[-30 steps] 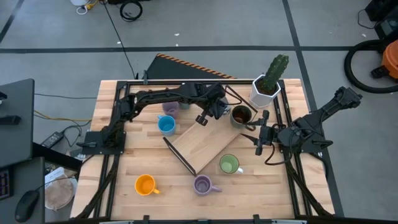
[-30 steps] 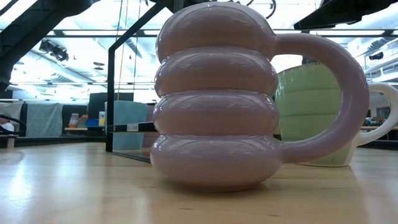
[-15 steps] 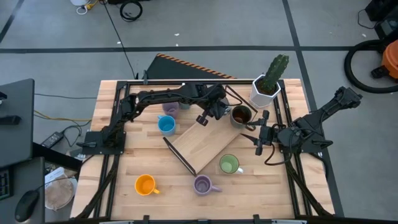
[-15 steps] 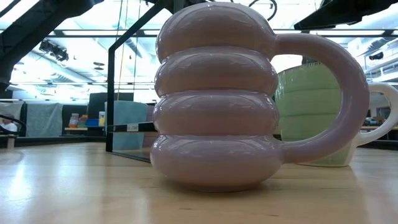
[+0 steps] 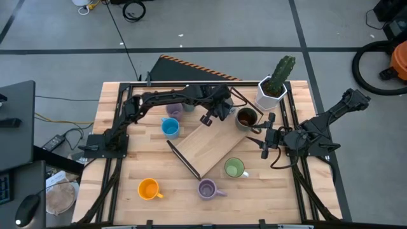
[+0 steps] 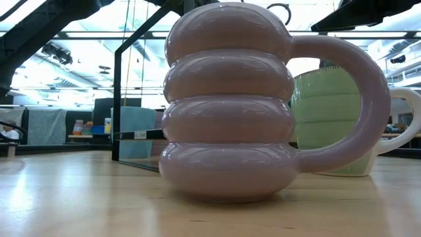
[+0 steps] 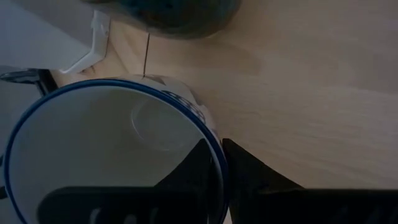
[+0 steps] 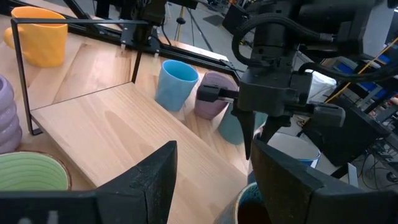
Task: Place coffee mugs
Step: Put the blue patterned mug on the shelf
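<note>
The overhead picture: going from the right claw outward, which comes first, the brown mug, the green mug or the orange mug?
From the right gripper:
1. Brown mug, just beside it toward the table's back.
2. Green mug, toward the front edge.
3. Orange mug, far across at the front on the left arm's side.

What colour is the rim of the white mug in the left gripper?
The rim is blue; the left wrist view shows it best.
</note>
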`<action>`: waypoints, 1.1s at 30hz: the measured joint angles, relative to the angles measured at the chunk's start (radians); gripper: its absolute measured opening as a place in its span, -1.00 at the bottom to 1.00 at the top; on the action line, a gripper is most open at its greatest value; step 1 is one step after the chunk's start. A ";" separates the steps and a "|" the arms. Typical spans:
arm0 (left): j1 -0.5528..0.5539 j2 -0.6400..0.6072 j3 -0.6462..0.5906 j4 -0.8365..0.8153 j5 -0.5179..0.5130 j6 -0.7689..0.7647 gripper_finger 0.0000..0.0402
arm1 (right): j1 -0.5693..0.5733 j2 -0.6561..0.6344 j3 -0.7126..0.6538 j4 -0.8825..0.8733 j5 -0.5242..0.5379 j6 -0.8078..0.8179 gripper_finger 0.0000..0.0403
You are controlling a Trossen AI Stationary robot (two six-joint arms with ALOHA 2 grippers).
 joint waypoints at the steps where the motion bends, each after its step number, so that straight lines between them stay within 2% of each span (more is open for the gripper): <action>1: 0.000 0.000 0.000 0.005 0.000 0.001 -0.83 | 0.000 0.000 0.000 0.000 0.000 0.000 0.04; 22: 0.010 0.018 0.001 0.007 0.013 0.008 -0.82 | 0.000 0.000 0.000 0.000 0.000 0.000 0.04; 33: 0.010 0.018 0.001 0.018 0.011 0.003 -0.51 | 0.000 0.000 0.000 0.000 -0.001 0.000 0.04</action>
